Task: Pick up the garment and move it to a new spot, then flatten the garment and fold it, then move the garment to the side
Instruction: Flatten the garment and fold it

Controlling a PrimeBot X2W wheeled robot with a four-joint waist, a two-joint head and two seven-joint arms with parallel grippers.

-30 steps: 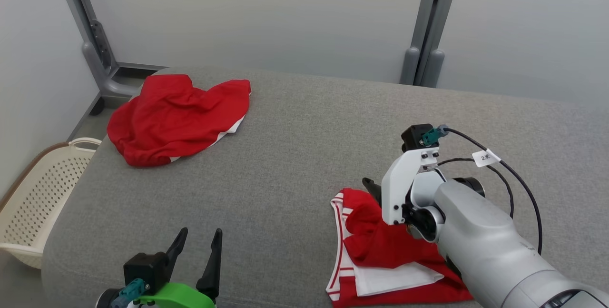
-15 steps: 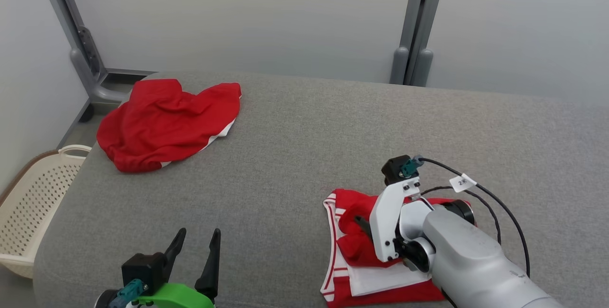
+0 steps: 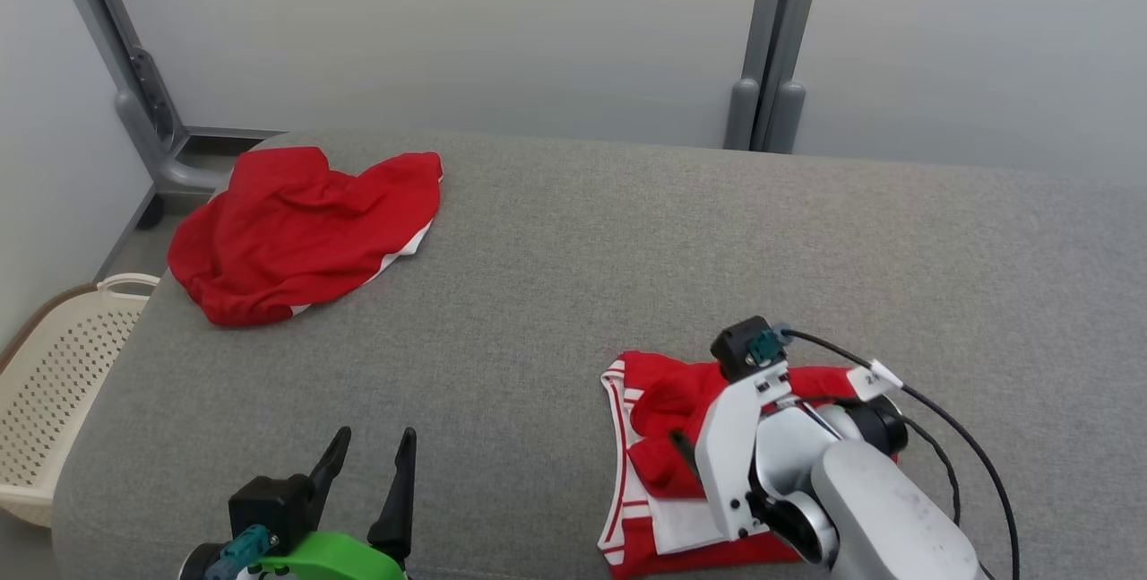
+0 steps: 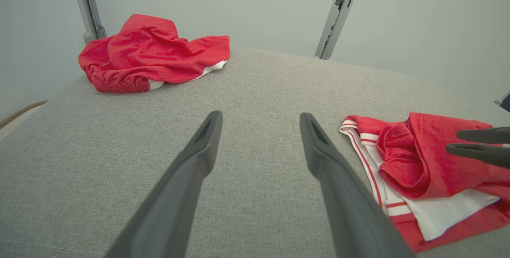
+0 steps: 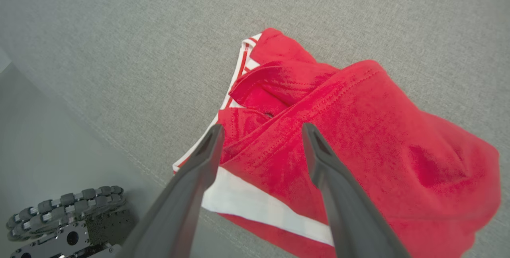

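Right pincer (image 5: 261, 130), prongs spread and empty, has drawn back over the loosely folded red-and-white fabric garment (image 3: 659, 396); left pincer (image 3: 372, 445) likewise spread.

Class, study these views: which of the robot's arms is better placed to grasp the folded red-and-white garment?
Right, probably. The right pincer hangs open over the folded garment, aimed at its red top layer. The left pincer, also open, sits over bare grey upholstery, apart from it.
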